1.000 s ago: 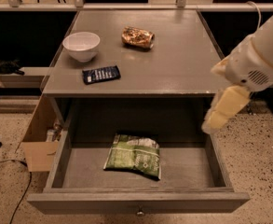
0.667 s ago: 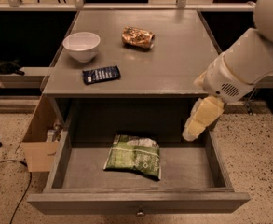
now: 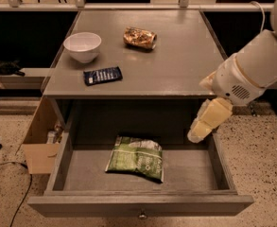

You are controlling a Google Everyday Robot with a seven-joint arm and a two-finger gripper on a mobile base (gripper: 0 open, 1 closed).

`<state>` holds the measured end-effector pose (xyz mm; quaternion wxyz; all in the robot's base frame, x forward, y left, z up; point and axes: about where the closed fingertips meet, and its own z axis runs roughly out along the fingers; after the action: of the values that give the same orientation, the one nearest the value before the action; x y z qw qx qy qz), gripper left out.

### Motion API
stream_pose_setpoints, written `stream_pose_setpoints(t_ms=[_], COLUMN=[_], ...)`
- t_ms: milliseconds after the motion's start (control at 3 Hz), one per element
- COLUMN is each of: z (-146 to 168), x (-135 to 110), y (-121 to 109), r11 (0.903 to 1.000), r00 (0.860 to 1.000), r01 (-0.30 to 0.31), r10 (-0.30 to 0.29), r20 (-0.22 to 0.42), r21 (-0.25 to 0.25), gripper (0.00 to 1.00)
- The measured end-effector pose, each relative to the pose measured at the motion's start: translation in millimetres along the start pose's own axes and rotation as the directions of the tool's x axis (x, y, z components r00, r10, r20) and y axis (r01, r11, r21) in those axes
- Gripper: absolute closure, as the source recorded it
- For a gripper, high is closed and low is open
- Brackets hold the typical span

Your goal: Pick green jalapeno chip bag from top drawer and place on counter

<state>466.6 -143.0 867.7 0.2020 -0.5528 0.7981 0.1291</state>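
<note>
The green jalapeno chip bag [image 3: 135,157] is green with white markings — the top drawer [image 3: 81,205] and counter [image 3: 176,60] plain grey. The gripper [image 3: 197,134], above the drawer's right side, is pale cream-yellow.

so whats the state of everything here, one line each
top drawer: pulled open
green jalapeno chip bag: lying flat on the drawer floor, not held
pincer: hanging over the drawer's right side, apart from the bag
white bowl: upright on the counter
brown-gold drink can: lying on the counter, towards the back
dark blue packet: flat on the counter, near the front edge
</note>
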Motion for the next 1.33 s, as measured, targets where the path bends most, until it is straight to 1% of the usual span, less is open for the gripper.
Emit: stream_pose_setpoints(t_ms=[333, 667, 1000, 1333], z=[12.2, 41.7, 77.3, 111.6], x=[9.1, 15.9, 13.0, 6.1], y=[15.8, 38.8, 52.9, 58.7], r11=[0.9968, 0.9861, 0.9760, 0.9505], r00=[0.995, 0.985, 0.979, 0.948], r01=[-0.055, -0.104, -0.130, -0.235], r10=[0.060, 0.120, 0.154, 0.271], r20=[0.082, 0.125, 0.136, 0.170], r21=[-0.059, -0.130, -0.175, -0.203], gripper=[0.00, 0.00, 0.00, 0.00])
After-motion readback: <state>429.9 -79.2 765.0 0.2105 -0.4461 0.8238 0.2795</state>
